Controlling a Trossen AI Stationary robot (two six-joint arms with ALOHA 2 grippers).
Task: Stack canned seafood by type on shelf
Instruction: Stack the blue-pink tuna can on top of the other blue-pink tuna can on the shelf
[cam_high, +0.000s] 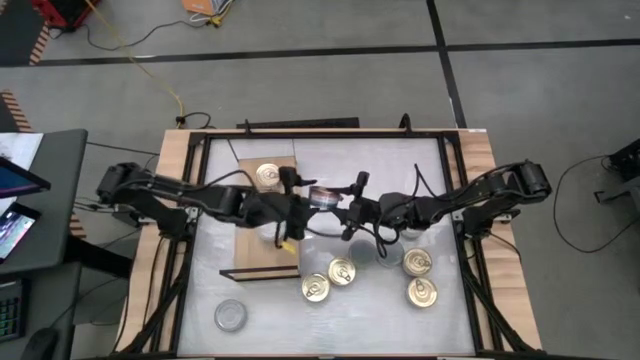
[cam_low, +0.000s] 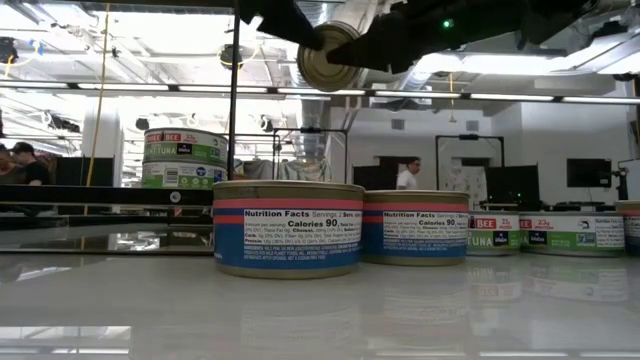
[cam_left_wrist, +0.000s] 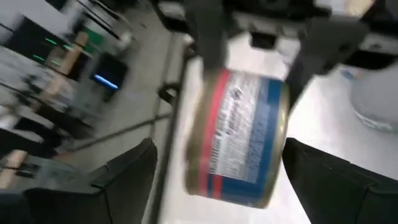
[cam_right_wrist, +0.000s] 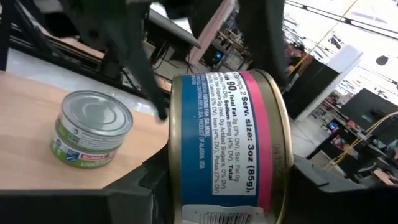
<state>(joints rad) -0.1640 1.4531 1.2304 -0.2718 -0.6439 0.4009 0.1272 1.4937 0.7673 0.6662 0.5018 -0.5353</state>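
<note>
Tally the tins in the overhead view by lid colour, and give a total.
Gold-topped tins on the table: 4
Silver-grey-topped tins on the table: at least 3
Tins on the shelf, one gold-topped, one silver-grey-topped: 2
Blue-and-pink tin held in the air, on edge: 1
Total: at least 10 in sight

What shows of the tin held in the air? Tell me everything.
The lifted tin is a small round metal can with a goldish rim and a blue label with a pink band and white print. It lies on its side above the table, clamped in the right gripper. The left gripper stands open around it, not touching.
</note>
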